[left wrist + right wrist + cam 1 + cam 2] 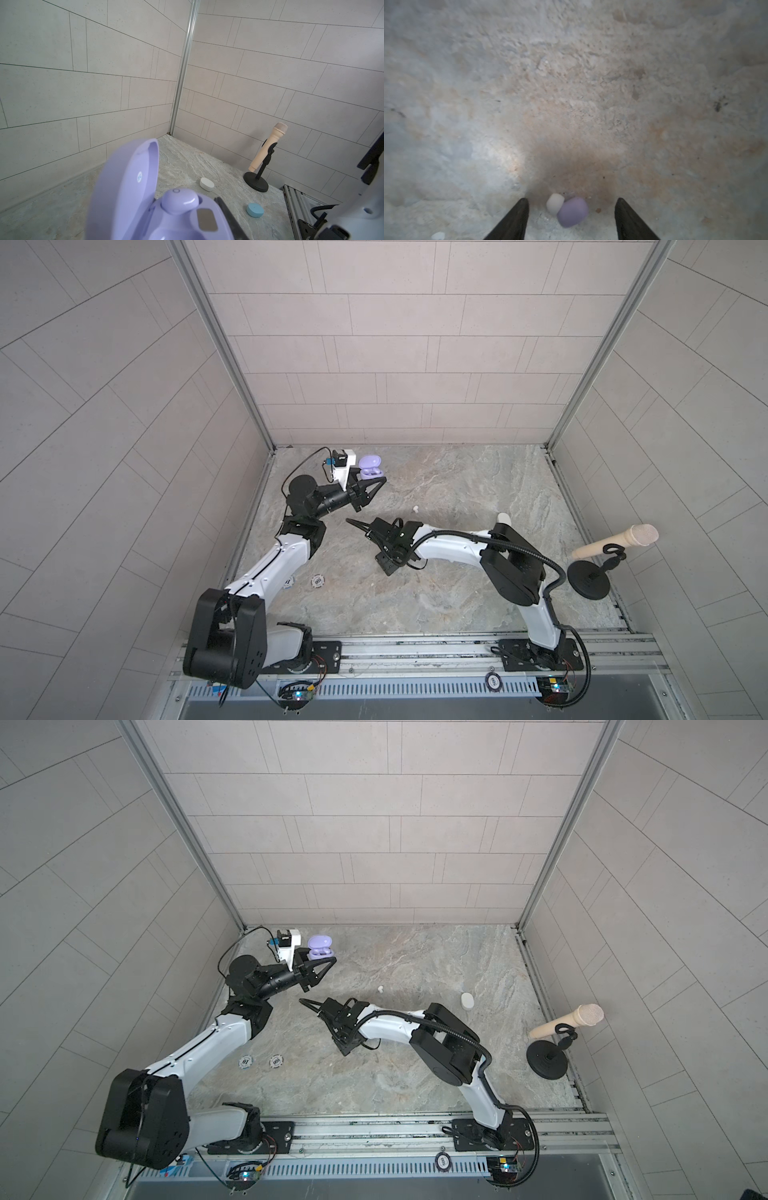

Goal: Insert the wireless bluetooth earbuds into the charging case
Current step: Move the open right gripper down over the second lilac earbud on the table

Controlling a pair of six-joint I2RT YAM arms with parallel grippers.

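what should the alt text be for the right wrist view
A small lilac earbud lies on a mottled grey-beige stone tabletop, with a smaller whitish rounded piece touching it. The right pincer stands open, its two dark fingertips on either side, touching neither. The picture is soft and blurred.

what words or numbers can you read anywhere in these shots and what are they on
"500", seen upside down: right poker chip.
"10", seen sideways, fairly sure: left poker chip.
"500", small, probably: third chip below the front rail.
Blue-and-white sticker inside the lid of the lilac case: too blurred to read.
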